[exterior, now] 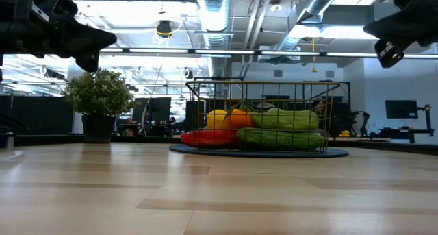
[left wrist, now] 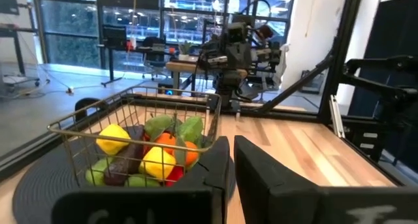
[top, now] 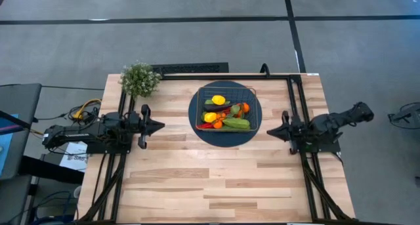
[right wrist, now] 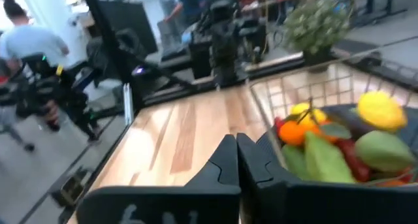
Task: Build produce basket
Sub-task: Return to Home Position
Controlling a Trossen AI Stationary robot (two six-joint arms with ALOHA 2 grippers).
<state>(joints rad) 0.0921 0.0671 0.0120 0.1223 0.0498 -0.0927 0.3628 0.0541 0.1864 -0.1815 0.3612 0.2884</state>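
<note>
Basket (exterior: 263, 83) sits on mat (top: 225, 138) at the table's far middle, full of produce (top: 226, 113) — probably light, hard, smooth, prone to roll. Stiff wire rim looks the best hold. Left gripper (top: 159, 126) and right gripper (top: 270, 132) are closed, empty — well apart on either side.

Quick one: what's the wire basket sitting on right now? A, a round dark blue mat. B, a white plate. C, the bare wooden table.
A: the basket stands on the mat, whose round dark blue edge shows all around it on the table.
</note>
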